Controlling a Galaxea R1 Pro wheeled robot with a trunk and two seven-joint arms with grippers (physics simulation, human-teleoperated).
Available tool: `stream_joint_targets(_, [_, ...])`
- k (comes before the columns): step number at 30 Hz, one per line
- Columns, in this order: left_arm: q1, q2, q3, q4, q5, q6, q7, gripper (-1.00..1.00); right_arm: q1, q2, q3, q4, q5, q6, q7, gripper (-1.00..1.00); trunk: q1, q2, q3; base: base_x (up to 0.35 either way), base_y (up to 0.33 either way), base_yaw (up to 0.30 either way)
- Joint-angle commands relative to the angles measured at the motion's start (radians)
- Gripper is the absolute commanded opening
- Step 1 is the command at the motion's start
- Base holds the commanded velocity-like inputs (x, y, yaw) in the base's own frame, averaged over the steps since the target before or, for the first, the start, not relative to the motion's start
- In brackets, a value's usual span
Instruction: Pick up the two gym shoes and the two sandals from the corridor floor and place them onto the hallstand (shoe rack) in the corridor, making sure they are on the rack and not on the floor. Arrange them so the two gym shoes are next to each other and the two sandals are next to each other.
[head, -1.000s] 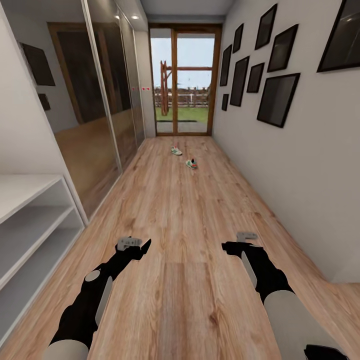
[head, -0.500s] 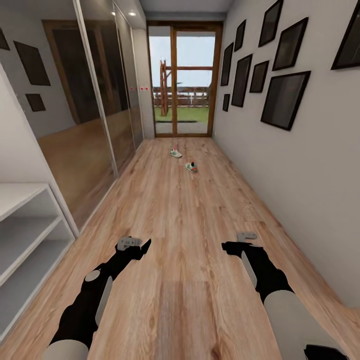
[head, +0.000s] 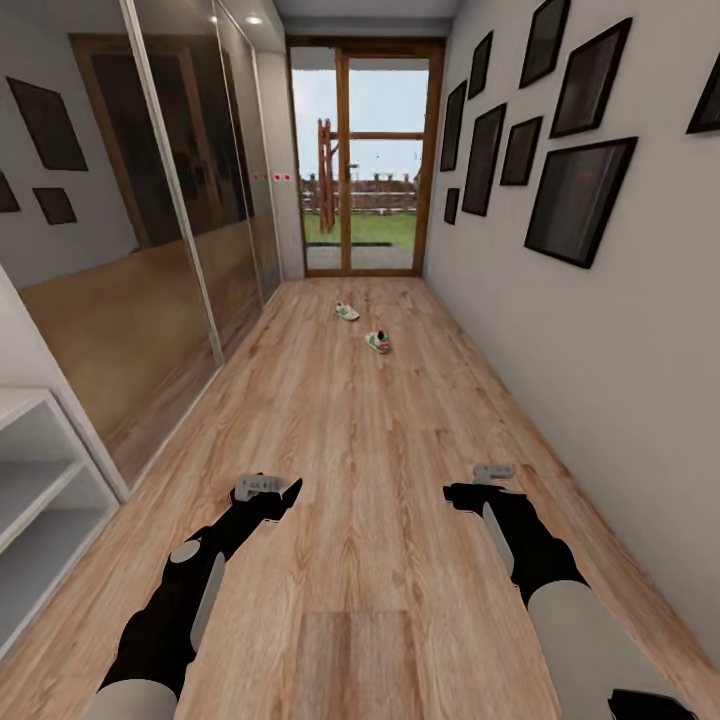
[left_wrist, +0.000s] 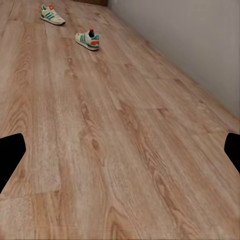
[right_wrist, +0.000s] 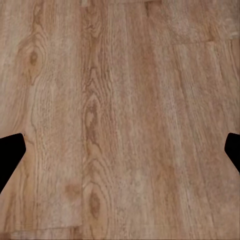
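We see both sneakers (head: 362, 327) far down the wood floor (head: 360, 560) near the glass door (head: 362, 160), slightly apart; shoe rack (head: 40, 510) near left. Left gripper (head: 290, 492) and right gripper (head: 452, 494) empty, fingers spread wide.

You're looking down an evenly lit corridor — daylight comes through the glass door (head: 363, 155) at the far end, and a ceiling spot (head: 253, 19) glares in the mirrored wardrobe (head: 150, 230). Shadows on the corridor floor (head: 370, 520) are faint. Straight lines bow toward the head view's edges. Both wrist views are soft — the wood grain smears, and the gym shoes (left_wrist: 70, 27) look blurred.
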Motion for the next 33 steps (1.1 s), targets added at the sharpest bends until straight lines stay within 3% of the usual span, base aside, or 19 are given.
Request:
stream_joint_targets(1, [-0.001,-0.002,0.005,-0.002,-0.007,0.006,-0.009,1.0,0.0,0.001,-0.003,-0.001,0.007,0.005,0.002,1.0,0.0,0.0,-0.001,0.35,-0.127,0.0])
stream_joint_targets(33, [0.0,-0.003,0.004,-0.002,-0.005,0.006,-0.009,1.0,-0.001,0.001,-0.003,0.0,0.007,0.005,0.002,1.0,0.0,0.0,-0.001,0.35,-0.127,0.0])
